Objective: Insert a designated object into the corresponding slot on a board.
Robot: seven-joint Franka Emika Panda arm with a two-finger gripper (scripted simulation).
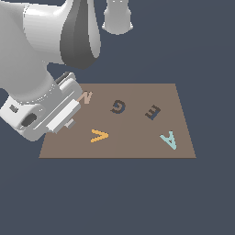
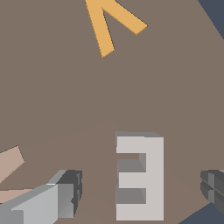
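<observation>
Wrist view shows grey E (image 2: 141, 177) between open hand (image 2: 142, 192), exterior hides it

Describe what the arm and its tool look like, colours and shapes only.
The arm is glossy white with rounded, bulky links and a dark grey band at one joint. Its tool has a white boxy body with a small dark oval mark. The fingers are light grey blocks ending in dark grey ribbed pads. No cables or lettering show.

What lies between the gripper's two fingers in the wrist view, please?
The grey E lies on the board between the fingers, which stand apart from it on both sides, untouched. The wrist view shows this.
</observation>
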